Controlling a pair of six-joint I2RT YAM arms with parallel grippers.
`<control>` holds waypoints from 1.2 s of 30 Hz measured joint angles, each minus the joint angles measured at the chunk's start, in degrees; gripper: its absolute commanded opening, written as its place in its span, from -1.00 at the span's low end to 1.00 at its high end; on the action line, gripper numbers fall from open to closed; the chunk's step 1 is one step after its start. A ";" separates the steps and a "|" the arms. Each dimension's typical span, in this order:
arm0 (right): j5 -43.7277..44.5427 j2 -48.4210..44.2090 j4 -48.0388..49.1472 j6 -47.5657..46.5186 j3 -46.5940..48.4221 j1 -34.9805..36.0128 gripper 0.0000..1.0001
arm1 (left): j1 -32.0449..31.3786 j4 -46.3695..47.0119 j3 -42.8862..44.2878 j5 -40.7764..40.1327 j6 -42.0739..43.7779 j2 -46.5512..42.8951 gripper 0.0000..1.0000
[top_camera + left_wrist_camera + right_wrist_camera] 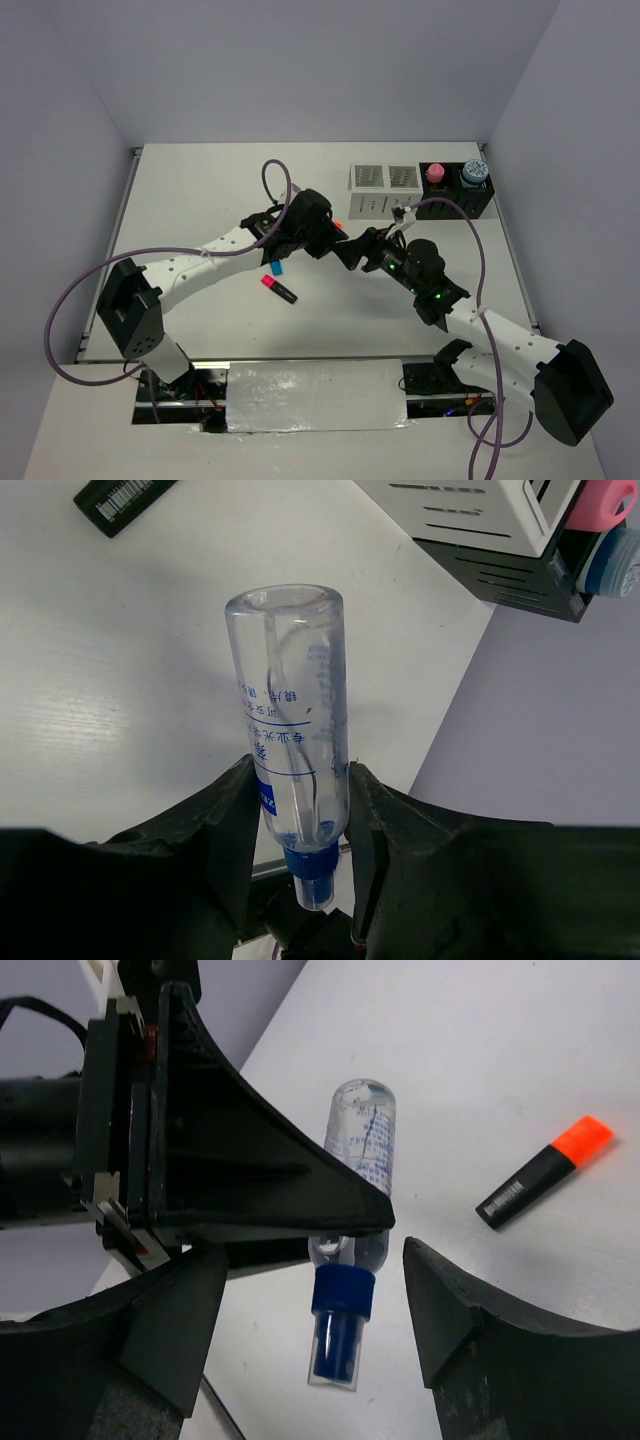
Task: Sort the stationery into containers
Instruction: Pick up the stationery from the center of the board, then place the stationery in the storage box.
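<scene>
From above, the clear bottle is hidden between the two black claws where they meet mid-table. Of one highlighter, only a blue cap (276,267) peeks out from under the left arm.

That arm stretches diagonally from its near-left base to the centre. Its left gripper (303,805) is clamped on the clear bottle (292,700) low on the body, just above the blue screw cap. The bottle's base points away from the wrist, above the table (120,700). The print on its label is too small to read. A pink highlighter (279,288) lies just near of the arm, and an orange highlighter (545,1175) lies on the table beyond the bottle.

The right arm bends in from the near-right base. The right gripper (318,1290) stands spread wide on either side of the bottle's capped end, with neither finger touching it.

Far right stand two white boxes (367,203) and two black boxes (440,205) in a row. A pink-capped bottle (435,173) sits in one black box and a blue roll (472,172) in the other. The insides of the white boxes cannot be made out.
</scene>
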 measured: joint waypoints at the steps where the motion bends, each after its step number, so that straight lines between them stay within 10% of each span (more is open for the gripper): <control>1: 0.98 0.13 0.76 0.26 0.00 0.22 0.53 | -0.13 0.26 0.00 -0.11 -0.66 -0.02 -1.00; 19: 13.14 5.42 10.75 2.51 -1.53 4.13 0.10 | -1.05 3.87 -0.02 -2.29 -4.02 -0.22 -1.00; 23: 14.71 5.77 12.79 2.10 -2.58 4.13 -0.30 | -1.33 4.26 -0.02 -2.40 -4.09 -0.42 -1.00; 26: 14.91 6.54 14.21 1.18 -2.58 4.13 -0.97 | -1.33 5.31 -0.66 -2.80 -4.04 -0.70 -1.00; 28: 14.38 7.02 14.75 0.39 -2.58 4.13 -1.00 | -1.33 5.44 -0.96 -3.06 -4.04 -0.85 -0.97; 36: 11.04 6.82 14.05 -4.66 -1.90 4.07 -1.00 | -1.53 5.16 -1.01 -3.30 -1.97 -2.10 0.99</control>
